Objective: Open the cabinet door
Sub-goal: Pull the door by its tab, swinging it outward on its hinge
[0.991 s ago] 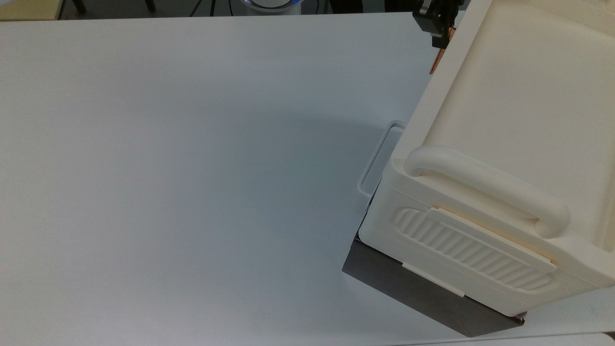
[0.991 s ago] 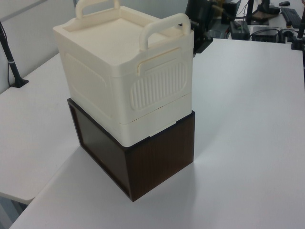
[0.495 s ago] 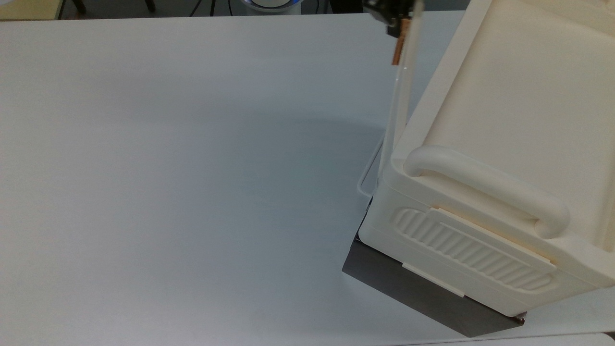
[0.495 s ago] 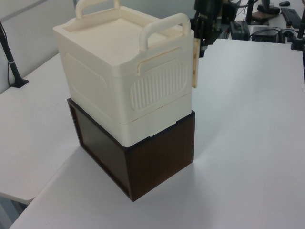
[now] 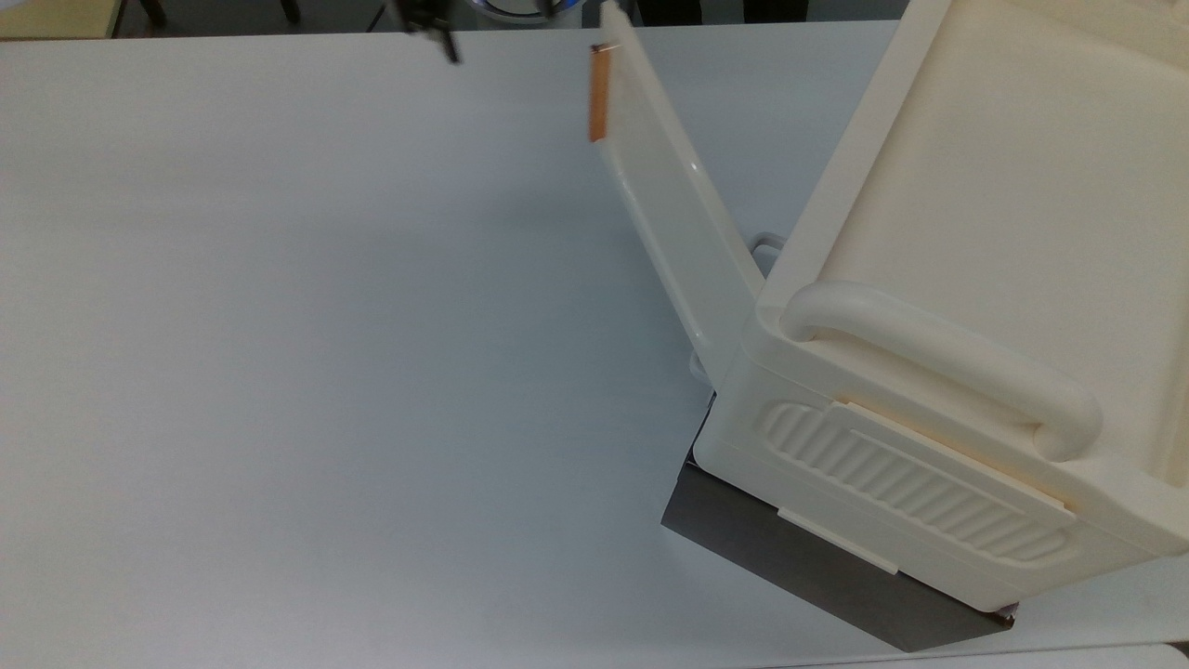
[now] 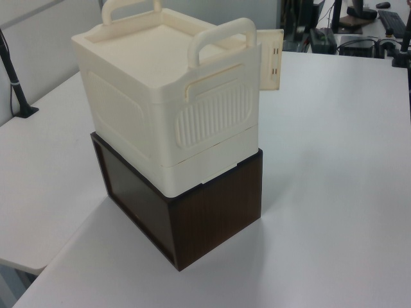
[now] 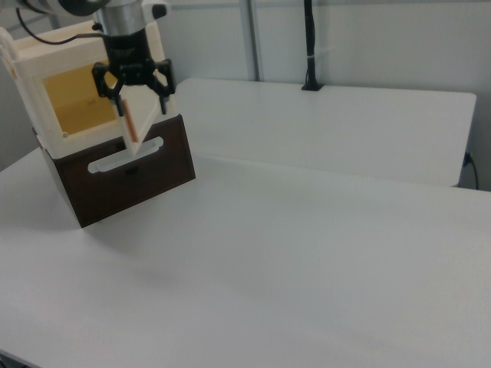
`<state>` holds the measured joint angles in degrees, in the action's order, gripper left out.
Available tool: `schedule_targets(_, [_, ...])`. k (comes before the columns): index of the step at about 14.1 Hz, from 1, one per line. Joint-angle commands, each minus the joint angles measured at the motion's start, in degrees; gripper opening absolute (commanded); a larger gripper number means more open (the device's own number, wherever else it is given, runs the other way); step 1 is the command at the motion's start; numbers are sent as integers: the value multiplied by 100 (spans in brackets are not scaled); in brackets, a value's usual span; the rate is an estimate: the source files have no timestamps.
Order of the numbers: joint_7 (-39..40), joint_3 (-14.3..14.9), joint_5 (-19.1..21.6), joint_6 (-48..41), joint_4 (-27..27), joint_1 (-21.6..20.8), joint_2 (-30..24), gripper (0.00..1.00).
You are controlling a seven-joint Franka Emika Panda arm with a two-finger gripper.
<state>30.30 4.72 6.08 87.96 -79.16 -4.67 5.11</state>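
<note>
Cabinet door (image 5: 673,223) swung wide; end effector (image 7: 132,90) fingers spread, released, near copper handle (image 5: 598,93); brown base (image 6: 212,212) below.

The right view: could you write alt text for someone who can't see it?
A cream cabinet sits on a dark brown base at the right view's left, its cabinet door swung open to show a yellowish inside. The robot's black tool hangs open in front of the door's copper handle, not gripping it, above a bare white table.
</note>
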Motion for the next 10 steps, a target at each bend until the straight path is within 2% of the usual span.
schedule_targets(1, [-121,450,-2,-174,-47,-96,-423,87])
schedule_targets(6, [-1155,425,-37,-175,-56,-183,-529,88])
schedule_targets(8, [-1219,398,-19,-69,-56,-271,-459,88])
schedule_targets(9, [-1245,398,-19,297,-100,-463,-424,96])
schedule_targets(10, [-1333,398,-19,701,-117,-552,-328,96])
